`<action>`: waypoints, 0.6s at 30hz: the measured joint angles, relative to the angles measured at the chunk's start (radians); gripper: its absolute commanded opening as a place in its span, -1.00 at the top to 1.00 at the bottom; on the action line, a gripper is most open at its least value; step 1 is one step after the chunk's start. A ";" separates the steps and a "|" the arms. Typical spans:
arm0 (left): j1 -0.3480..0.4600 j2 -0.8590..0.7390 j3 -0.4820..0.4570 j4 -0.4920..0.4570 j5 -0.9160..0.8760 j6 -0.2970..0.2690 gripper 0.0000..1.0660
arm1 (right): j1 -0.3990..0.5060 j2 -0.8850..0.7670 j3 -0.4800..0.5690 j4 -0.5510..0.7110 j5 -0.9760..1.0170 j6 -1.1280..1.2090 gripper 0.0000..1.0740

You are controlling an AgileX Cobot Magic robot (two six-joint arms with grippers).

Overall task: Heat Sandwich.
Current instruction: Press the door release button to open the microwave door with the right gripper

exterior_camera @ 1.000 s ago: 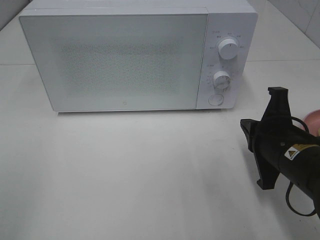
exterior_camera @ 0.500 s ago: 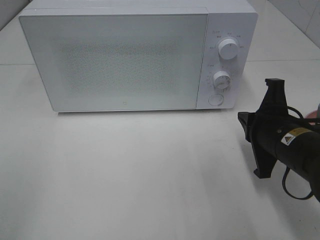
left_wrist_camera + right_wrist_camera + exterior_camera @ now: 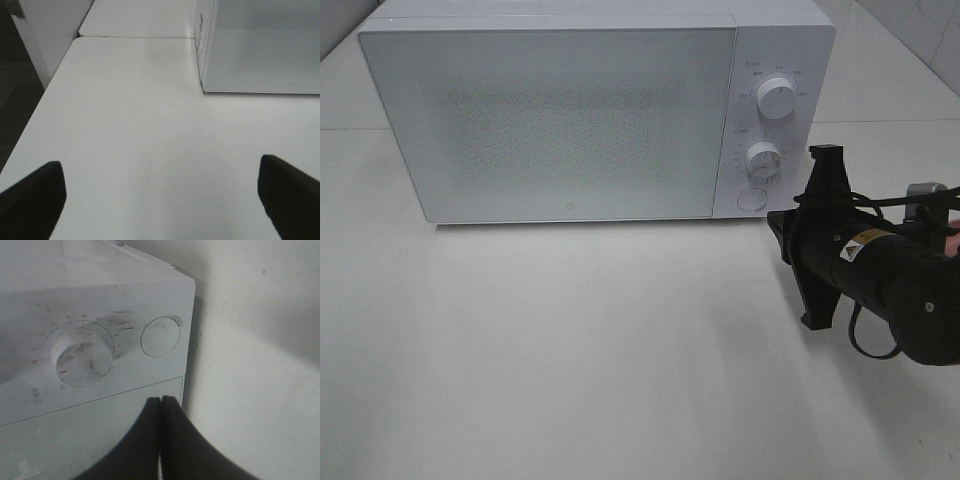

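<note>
Microwave shut, right gripper parked by the control panel

Standing here, I see the white microwave (image 3: 560,120) at the back of the white table (image 3: 570,350), door closed. The right gripper (image 3: 161,402) has its fingers pressed flat together with nothing in them. The tips point at the panel's lower corner, close to the round button (image 3: 160,336) and near the lower knob (image 3: 82,358), though I honestly can't tell if they touch the front. The left gripper (image 3: 160,165) hangs over the table off the microwave's left side, jaws spread wide with nothing between them. The sandwich isn't anywhere I can see, so I can't say where it is.
</note>
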 measured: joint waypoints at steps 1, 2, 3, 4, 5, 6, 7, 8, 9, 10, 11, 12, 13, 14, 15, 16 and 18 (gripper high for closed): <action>0.000 0.000 0.000 0.000 0.000 0.000 -0.83 | 0.000 0.012 -0.012 -0.001 0.005 0.002 0.99; 0.000 0.000 0.000 0.000 0.000 0.000 -0.83 | 0.000 0.024 -0.026 -0.002 0.009 0.009 0.99; 0.000 0.000 0.000 0.000 0.000 0.000 -0.83 | 0.000 0.047 -0.052 -0.004 0.020 0.016 0.99; 0.000 0.000 0.000 0.000 0.000 0.000 -0.83 | 0.000 0.047 -0.052 -0.004 0.020 0.016 0.99; 0.000 0.000 0.000 0.000 0.000 0.000 -0.83 | 0.000 0.060 -0.066 -0.005 0.025 0.017 0.99; 0.000 0.000 0.000 0.000 0.000 0.000 -0.83 | 0.000 0.073 -0.076 -0.007 0.028 0.017 0.99; 0.000 0.000 0.000 0.000 0.000 0.000 -0.83 | 0.000 0.084 -0.089 -0.009 0.034 0.017 0.99; 0.000 0.000 0.000 0.000 0.000 0.000 -0.83 | -0.004 0.103 -0.112 -0.012 0.040 0.019 0.99; 0.000 0.000 0.000 0.000 0.000 0.000 -0.83 | -0.004 0.103 -0.112 -0.012 0.040 0.019 0.99; 0.000 0.000 0.000 0.000 0.000 0.000 -0.83 | -0.009 0.112 -0.120 -0.017 0.044 0.020 0.99; 0.000 0.000 0.000 0.000 0.000 0.000 -0.83 | -0.015 0.120 -0.130 -0.019 0.046 0.023 0.99; 0.000 0.000 0.000 0.000 0.000 0.000 -0.83 | -0.028 0.135 -0.146 -0.022 0.050 0.025 0.99; 0.000 0.000 0.000 0.000 0.000 0.000 -0.83 | -0.028 0.135 -0.146 -0.022 0.050 0.025 0.99; 0.000 0.000 0.000 0.000 0.000 0.000 -0.83 | -0.036 0.142 -0.154 -0.024 0.052 0.025 0.99; 0.000 0.000 0.000 0.000 0.000 0.000 -0.83 | -0.044 0.148 -0.163 -0.028 0.052 0.025 0.99; 0.000 0.000 0.000 0.000 0.000 0.000 -0.83 | -0.057 0.160 -0.179 -0.040 0.059 0.026 0.99; 0.000 0.000 0.000 0.000 0.000 0.000 -0.83 | -0.062 0.163 -0.186 -0.043 0.065 0.026 0.99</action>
